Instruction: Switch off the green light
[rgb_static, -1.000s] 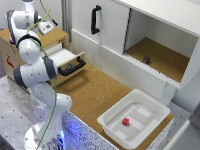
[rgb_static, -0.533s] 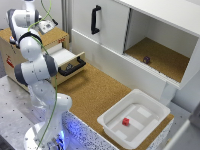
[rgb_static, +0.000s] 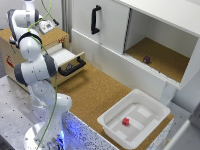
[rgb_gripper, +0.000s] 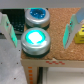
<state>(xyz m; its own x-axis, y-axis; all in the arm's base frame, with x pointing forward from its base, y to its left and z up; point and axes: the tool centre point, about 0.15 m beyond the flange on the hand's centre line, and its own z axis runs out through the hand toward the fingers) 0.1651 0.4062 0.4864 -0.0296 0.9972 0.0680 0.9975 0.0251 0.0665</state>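
Green light glows from the round button (rgb_gripper: 36, 37) in your wrist view; it is lit and sits on the cork top of the wooden box (rgb_static: 14, 44), beside a blue button (rgb_gripper: 38, 16). Your gripper (rgb_gripper: 41, 27) hangs above it, fingers (rgb_gripper: 7, 29) spread apart.

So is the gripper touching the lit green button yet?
Apart. In the wrist view the gripper is open, its fingers straddling the green button with cork showing between the right one and the button's rim.
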